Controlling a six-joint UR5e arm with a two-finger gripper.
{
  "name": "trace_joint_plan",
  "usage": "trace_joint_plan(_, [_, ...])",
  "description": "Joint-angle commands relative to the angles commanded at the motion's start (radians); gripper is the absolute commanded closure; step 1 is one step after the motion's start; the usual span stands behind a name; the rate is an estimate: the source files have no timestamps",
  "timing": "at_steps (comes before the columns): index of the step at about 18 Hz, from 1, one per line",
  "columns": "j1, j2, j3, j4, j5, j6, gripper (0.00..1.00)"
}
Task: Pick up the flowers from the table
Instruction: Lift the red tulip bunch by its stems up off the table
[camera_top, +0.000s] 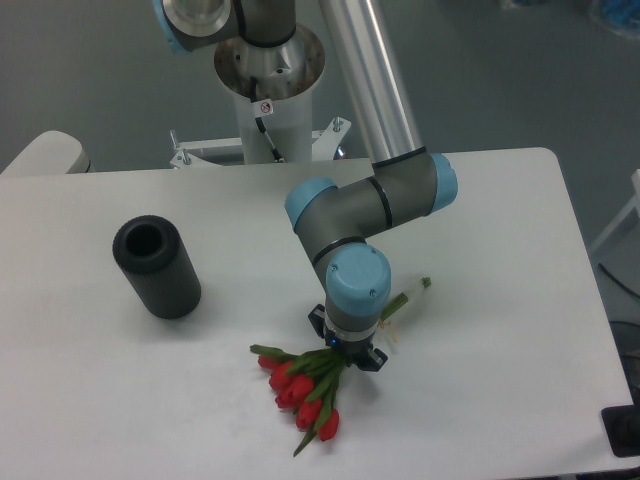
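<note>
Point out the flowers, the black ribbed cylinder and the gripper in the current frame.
flowers (303, 391), fixed camera, on the red tulip heads.
black ribbed cylinder (168, 278), fixed camera, on its ribbed side wall.
gripper (346, 352), fixed camera, between its fingertips over the stems.

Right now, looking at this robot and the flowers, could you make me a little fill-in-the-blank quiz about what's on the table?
1. The flowers have blooms coloured ____.
2. The black cylinder stands to the ____ of the flowers in the camera view.
3. The gripper hangs over the flowers' green ____.
4. Everything rests on a table coloured ____.

Missing words: red; left; stems; white
</note>
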Motion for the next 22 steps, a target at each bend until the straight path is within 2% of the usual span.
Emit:
trace_joint_plan(7, [0.032, 0.029, 0.031, -0.014, 0.012, 0.009, 1.0])
trace_joint_plan(10, [0.061, 0.035, 0.089, -0.096, 0.009, 0.015, 1.0])
trace_joint_plan(14, [0.092, 0.038, 0.195, -0.262, 0.003, 0.049, 1.0])
trace_joint_plan(18, [0.097, 0.041, 0.251, -0.314, 0.005, 0.075, 1.0])
trace_joint_plan(22, [0.097, 0.052, 0.271, -0.321, 0.006, 0.124, 1.0])
